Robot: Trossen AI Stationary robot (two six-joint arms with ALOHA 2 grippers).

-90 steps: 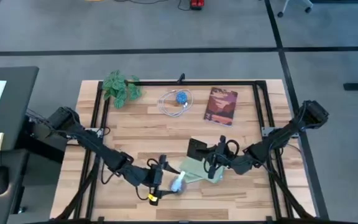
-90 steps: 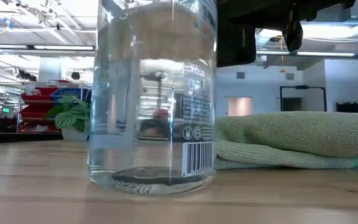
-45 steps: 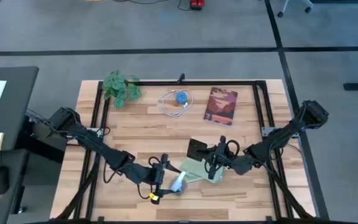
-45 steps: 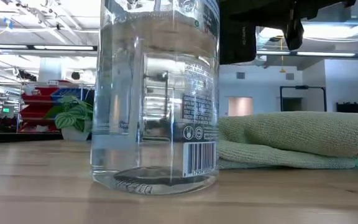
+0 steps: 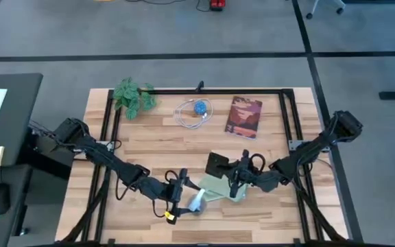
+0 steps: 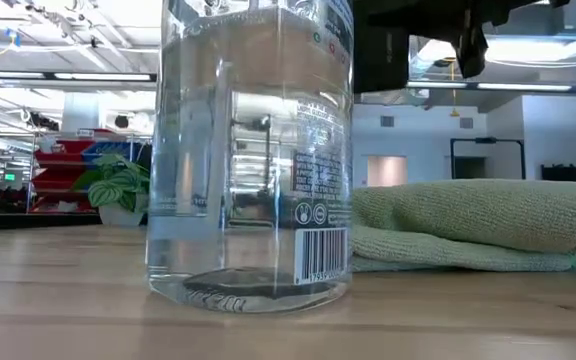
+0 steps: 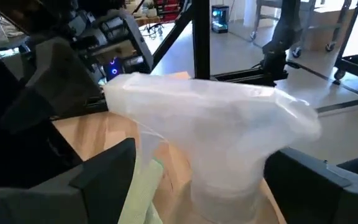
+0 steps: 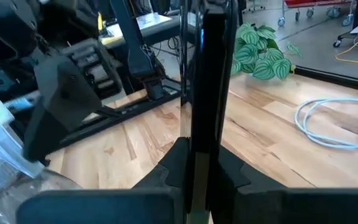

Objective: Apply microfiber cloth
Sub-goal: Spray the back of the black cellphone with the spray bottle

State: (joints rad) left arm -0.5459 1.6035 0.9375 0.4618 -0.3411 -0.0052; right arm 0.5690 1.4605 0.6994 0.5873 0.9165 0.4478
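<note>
Left gripper jaws around spray bottle, right gripper jaws clamping phone.

Low view: spray bottle cut off at top edge; head unseen. Microfiber cloth cut at right edge, near end behind bottle. My left tool: fingers run off frame bottom, grip point on bottle not visible. My right tool: phone edge-on, screen unreadable; contact hidden.
</note>
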